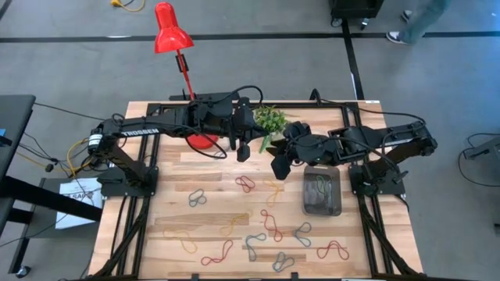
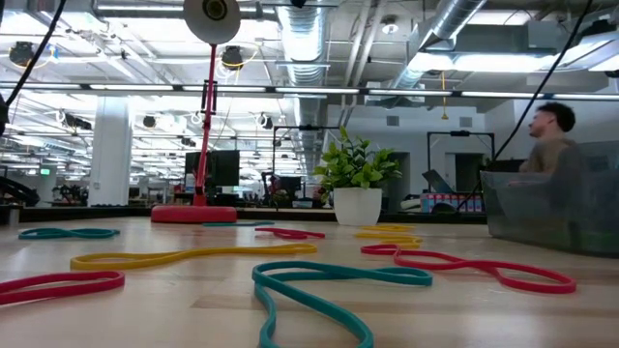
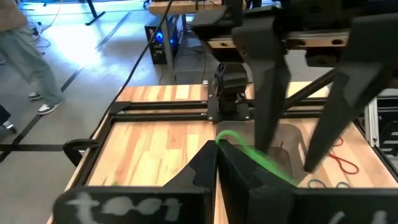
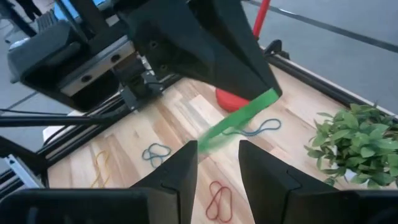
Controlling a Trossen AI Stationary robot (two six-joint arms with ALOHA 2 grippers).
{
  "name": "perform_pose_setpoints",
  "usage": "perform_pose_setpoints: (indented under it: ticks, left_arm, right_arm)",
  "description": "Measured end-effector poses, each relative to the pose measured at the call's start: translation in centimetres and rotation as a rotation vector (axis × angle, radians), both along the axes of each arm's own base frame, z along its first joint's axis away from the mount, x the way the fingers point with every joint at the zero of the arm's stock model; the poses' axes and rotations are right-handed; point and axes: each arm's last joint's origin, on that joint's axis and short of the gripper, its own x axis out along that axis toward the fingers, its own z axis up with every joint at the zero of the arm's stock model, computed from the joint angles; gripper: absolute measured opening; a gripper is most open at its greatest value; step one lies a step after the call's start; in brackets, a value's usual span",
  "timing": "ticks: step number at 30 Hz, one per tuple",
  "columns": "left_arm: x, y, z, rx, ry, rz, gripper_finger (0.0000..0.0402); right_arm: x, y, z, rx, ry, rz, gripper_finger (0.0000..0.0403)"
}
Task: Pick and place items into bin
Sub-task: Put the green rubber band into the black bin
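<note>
Both grippers hover above the table's middle, clear of the wood. My left gripper [image 1: 243, 151] is shut on a green band [image 4: 239, 118], lifted off the table. My right gripper [image 1: 280, 165] faces it, open [image 4: 216, 148], and the band's other end reaches one of its fingertips. The bin [image 1: 305, 195] stands on the table to the right of both grippers, with one green band inside. Several more bands lie flat on the wood: red [image 1: 246, 184], grey-blue [image 1: 197, 197], yellow [image 2: 184, 256] and teal [image 2: 329, 285]. My left gripper pinches one end of the green band [image 3: 219, 138] between its two fingertips [image 4: 272, 93]. From there the band runs in a straight slanting strip through the air, clear of the table. My right gripper has the band's far end [image 4: 200, 143] at the tip of one finger [image 4: 186, 155]; I cannot tell whether they touch.
A red desk lamp [image 1: 168, 35] stands with its round base [image 1: 205, 141] at the table's far side, under my left arm. A small potted plant [image 1: 269, 119] is beside it. A person [image 2: 551, 126] shows beyond the table.
</note>
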Motion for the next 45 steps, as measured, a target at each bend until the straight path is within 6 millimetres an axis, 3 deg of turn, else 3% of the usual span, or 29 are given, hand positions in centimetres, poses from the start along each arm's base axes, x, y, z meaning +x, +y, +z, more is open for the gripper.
perform_pose_setpoints:
  ticks: [18,22,28,34,45]
  left_arm:
    - [0.1,-0.7,0.2,-0.003,-0.02,-0.035,0.0]
    - [0.2,-0.7,0.3,-0.001,-0.031,-0.034,0.0]
    - [0.2,-0.7,0.4,-0.001,-0.041,-0.037,0.0]
    - [0.1,-0.7,0.2,-0.003,-0.017,-0.034,0.0001]
    - [-0.4,-0.6,-1.2,0.009,0.135,0.038,0.0073]
  right_arm:
    - [0.3,-1.4,0.1,0.004,-0.01,-0.046,0.0109]
    - [0.4,-1.4,-0.1,0.002,-0.003,-0.046,0.0084]
    - [0.5,-1.4,-0.2,-0.004,0.011,-0.043,0.001]
    - [0.4,-1.3,-0.3,-0.022,0.025,-0.03,0.0008]
    - [-1.4,-1.7,-2.1,0.066,0.23,-0.158,0.0003]
